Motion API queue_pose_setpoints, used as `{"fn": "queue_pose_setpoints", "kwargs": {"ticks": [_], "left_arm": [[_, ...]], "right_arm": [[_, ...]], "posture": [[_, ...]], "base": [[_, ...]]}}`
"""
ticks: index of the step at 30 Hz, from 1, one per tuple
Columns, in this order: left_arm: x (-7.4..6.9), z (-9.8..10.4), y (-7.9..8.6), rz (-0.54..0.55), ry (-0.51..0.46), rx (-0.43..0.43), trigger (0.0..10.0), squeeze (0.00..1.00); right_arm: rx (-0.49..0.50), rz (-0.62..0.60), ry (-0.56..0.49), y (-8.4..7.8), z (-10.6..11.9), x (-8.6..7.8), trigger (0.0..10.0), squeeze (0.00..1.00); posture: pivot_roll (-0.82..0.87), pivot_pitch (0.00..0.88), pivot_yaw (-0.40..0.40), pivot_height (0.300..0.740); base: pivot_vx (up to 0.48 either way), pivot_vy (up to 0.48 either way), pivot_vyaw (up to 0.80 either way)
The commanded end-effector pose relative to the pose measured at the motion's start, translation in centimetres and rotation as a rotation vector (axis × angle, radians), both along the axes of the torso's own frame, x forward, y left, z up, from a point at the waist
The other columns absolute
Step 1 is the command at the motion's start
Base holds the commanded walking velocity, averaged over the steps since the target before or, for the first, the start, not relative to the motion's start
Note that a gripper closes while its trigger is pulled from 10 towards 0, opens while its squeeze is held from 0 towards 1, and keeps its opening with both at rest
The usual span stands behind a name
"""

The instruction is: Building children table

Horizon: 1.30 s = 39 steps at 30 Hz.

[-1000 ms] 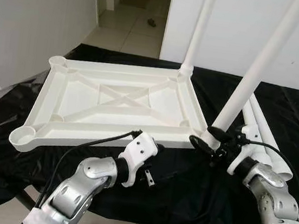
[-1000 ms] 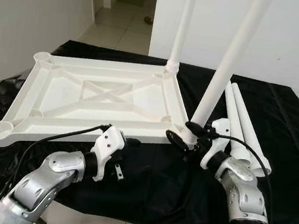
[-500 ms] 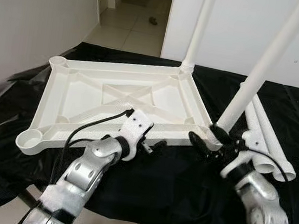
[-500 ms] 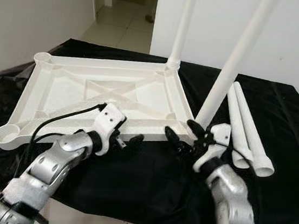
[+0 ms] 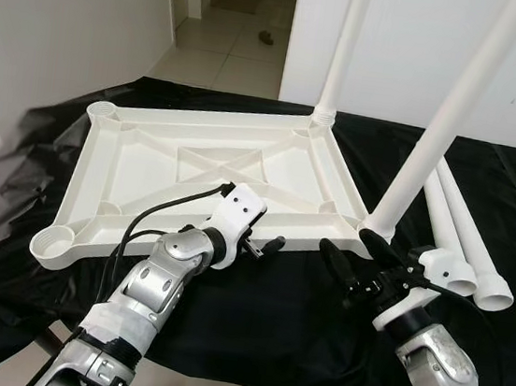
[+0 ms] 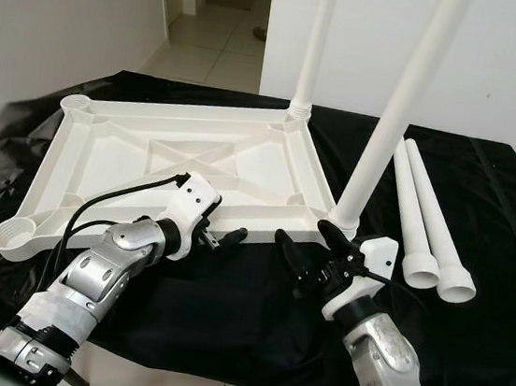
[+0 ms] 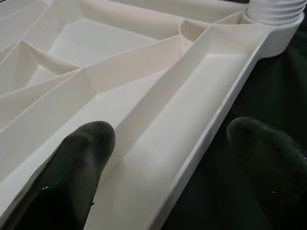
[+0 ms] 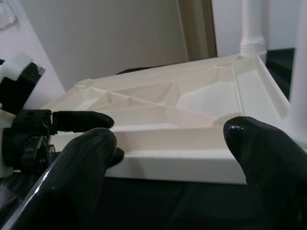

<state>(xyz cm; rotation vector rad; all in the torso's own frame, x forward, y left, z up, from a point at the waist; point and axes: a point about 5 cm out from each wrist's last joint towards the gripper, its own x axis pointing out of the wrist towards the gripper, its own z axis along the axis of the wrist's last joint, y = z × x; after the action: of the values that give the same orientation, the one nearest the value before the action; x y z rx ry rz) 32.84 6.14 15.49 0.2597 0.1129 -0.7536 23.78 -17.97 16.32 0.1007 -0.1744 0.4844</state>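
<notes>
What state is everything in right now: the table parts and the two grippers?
Tabletop: upside down on black cover.
Fitted legs: two, standing in corner sockets.
Loose legs: two, lying flat.
Left gripper: open, straddling tabletop's near rim.
Right gripper: open, holding nothing.

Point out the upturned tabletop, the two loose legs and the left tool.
upturned tabletop [image 5: 196, 159], left eye view, central cross ribs
loose legs [image 6: 429, 219], right eye view, mid shaft
left tool [image 5: 265, 248], left eye view, between fingertips

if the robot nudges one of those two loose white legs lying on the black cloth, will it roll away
Probably. The loose legs are smooth round tubes lying side by side, so one would likely roll sideways. The flared end should curve its path, and the soft black cloth may slow it. It looks like light hollow plastic.
</notes>
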Motion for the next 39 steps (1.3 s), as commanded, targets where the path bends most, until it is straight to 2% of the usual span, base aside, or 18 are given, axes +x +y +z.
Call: {"fn": "queue_pose_setpoints", "kwargs": {"ticks": [1,9,14,16,19,23,24,26,28,29,39], "left_arm": [[0.3,-0.5,0.1,0.050,-0.007,0.035,10.0,0.00],[0.9,-1.8,0.7,0.044,0.045,0.143,10.0,0.00],[1.2,-2.1,0.9,0.055,0.059,0.170,10.0,0.00],[1.9,-2.4,1.4,0.094,0.090,0.212,10.0,0.00],[1.9,-2.4,1.4,0.094,0.090,0.212,10.0,0.00],[2.8,-2.6,2.2,0.164,0.138,0.234,9.8,0.00],[3.0,-2.5,2.3,0.175,0.143,0.231,2.9,0.00],[3.0,-2.5,2.3,0.175,0.143,0.231,2.9,0.00],[3.3,-2.3,2.5,0.186,0.141,0.226,0.5,0.00],[3.4,-2.1,2.5,0.186,0.132,0.222,0.0,0.00],[3.3,-1.2,2.1,0.187,0.120,0.190,0.0,0.00]], "right_arm": [[0.005,-0.031,-0.004,0.0,0.2,-0.6,10.0,0.00],[0.025,-0.073,0.007,0.7,0.3,-1.6,10.0,0.00],[0.029,-0.084,0.009,0.8,0.3,-1.7,10.0,0.00],[0.031,-0.098,0.010,0.8,0.4,-1.8,10.0,0.00],[0.031,-0.098,0.010,0.8,0.4,-1.8,10.0,0.00],[0.038,-0.107,0.012,1.3,0.5,-1.9,10.0,0.00],[0.040,-0.108,0.013,1.4,0.5,-1.9,10.0,0.00],[0.040,-0.108,0.013,1.4,0.5,-1.9,10.0,0.00],[0.042,-0.111,0.017,1.6,0.4,-1.9,10.0,0.00],[0.044,-0.112,0.017,1.7,0.5,-1.9,10.0,0.00],[0.049,-0.112,0.018,2.1,0.6,-1.7,10.0,0.00]], "posture": [[-0.10,0.064,0.054,0.740],[-0.12,0.073,0.078,0.740],[-0.12,0.075,0.084,0.740],[-0.12,0.077,0.092,0.740],[-0.12,0.077,0.092,0.740],[-0.12,0.079,0.099,0.740],[-0.12,0.081,0.101,0.740],[-0.12,0.081,0.101,0.740],[-0.12,0.081,0.101,0.740],[-0.11,0.082,0.102,0.740],[-0.10,0.089,0.091,0.740]], "base": [[0.000,0.000,0.00],[0.000,0.000,0.00],[0.000,0.000,0.00],[0.000,0.000,0.00],[0.000,0.000,0.00],[0.000,0.000,0.00],[0.000,0.000,0.00],[0.000,0.000,0.00],[0.000,0.000,0.00],[0.000,0.000,0.00],[0.000,0.000,0.00]]}}
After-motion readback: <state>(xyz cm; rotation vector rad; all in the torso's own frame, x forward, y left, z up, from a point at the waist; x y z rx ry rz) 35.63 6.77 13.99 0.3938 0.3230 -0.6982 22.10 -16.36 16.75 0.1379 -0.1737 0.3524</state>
